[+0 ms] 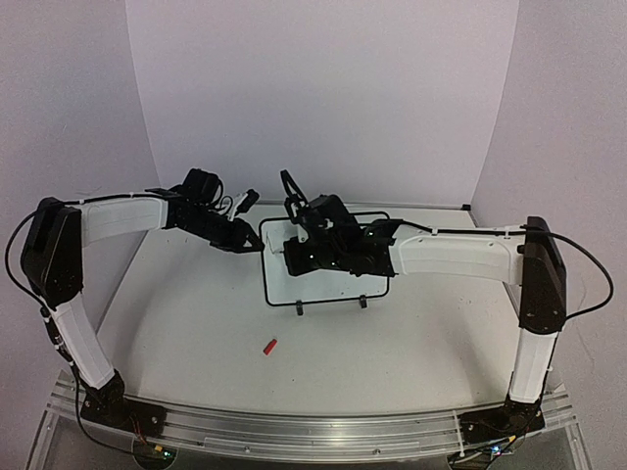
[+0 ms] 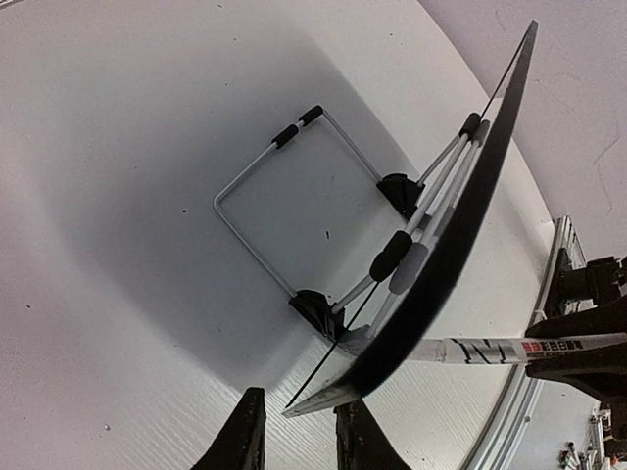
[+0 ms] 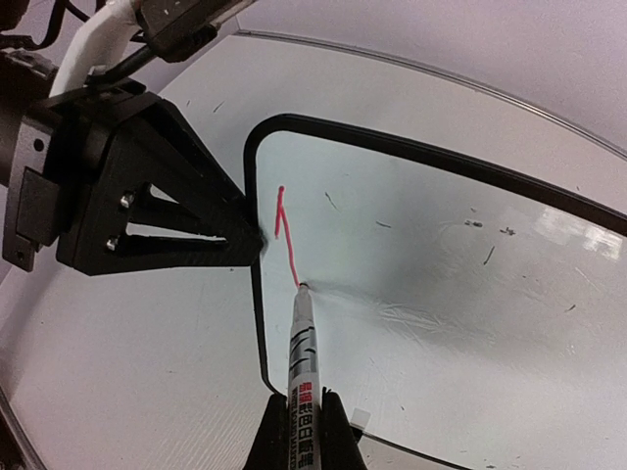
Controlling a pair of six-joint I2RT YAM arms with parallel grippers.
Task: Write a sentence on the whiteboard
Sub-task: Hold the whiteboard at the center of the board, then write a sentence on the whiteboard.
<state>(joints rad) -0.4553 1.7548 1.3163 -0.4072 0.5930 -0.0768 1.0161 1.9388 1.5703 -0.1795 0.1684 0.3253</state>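
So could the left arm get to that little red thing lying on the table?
Probably yes. The red piece lies alone on open table in front of the whiteboard, towards the left arm's side. The left gripper is only at the board's edge, jaws apart rather than clamped.

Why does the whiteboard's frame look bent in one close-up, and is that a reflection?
Right wrist view: wide lens bows the whiteboard frame; the pale patch at right looks like glare. Left wrist view: a soft shadow darkens the table. Top view: evenly lit.

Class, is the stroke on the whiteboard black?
No, the stroke on the whiteboard is red, rising from the marker tip.
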